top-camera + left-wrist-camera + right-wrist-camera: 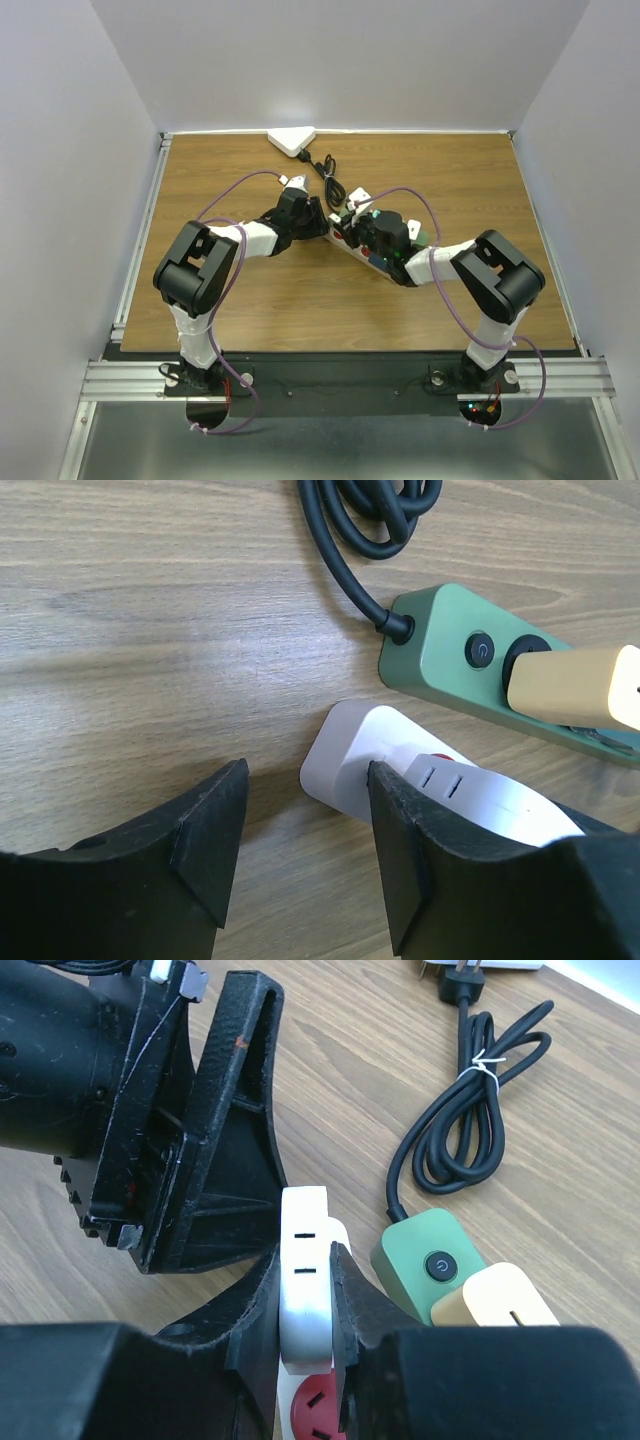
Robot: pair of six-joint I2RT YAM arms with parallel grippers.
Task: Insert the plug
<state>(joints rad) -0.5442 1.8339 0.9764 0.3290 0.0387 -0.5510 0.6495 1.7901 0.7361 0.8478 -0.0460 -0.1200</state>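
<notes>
Pale grey walls (350,60) close in a wooden counter (250,310), and both arms reach toward the middle of the overhead frame. In the right wrist view, the right gripper (305,1282) is clamped on the white plug (303,1225), one black finger pressed against each side of it; two slots show on the plug's face. The plug sits over the white power strip (318,1400), just above a red socket at the bottom of that frame. Whether its pins are in cannot be seen.

In the left wrist view, the left gripper (308,780) has its jaws apart with nothing held. Mostly bare wood lies between them, and the rounded end of the white power strip pokes out beside the finger on the right of the frame.

Just to the right of the white strip lies a green power strip (425,1255) with a round black button, carrying a beige plug (495,1300). Its black cord (470,1110) is coiled and tied toward the upper right. A white triangular object (290,140) rests at the counter's far edge, top centre of the overhead view.
</notes>
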